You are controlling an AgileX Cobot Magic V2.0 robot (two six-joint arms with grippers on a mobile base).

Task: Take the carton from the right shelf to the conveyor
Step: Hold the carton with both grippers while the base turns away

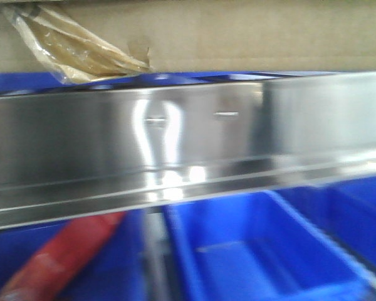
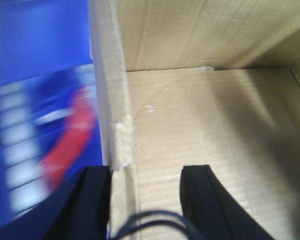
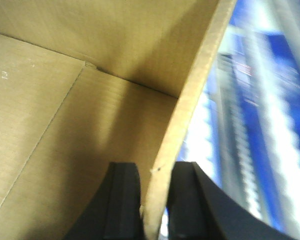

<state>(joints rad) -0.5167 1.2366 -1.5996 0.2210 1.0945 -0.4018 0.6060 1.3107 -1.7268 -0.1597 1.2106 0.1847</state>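
The carton (image 1: 238, 34) fills the top of the front view, just above the steel front rail of the shelf (image 1: 269, 132). A tape wad (image 1: 81, 53) hangs at the carton's lower edge, and blue bins (image 1: 250, 251) lie below the rail. The right end effector (image 3: 155, 167) is clamped on a carton wall. The left end effector (image 2: 146, 170) straddles the opposite wall, gaping, its inner finger (image 2: 205, 200) apart from the cardboard.
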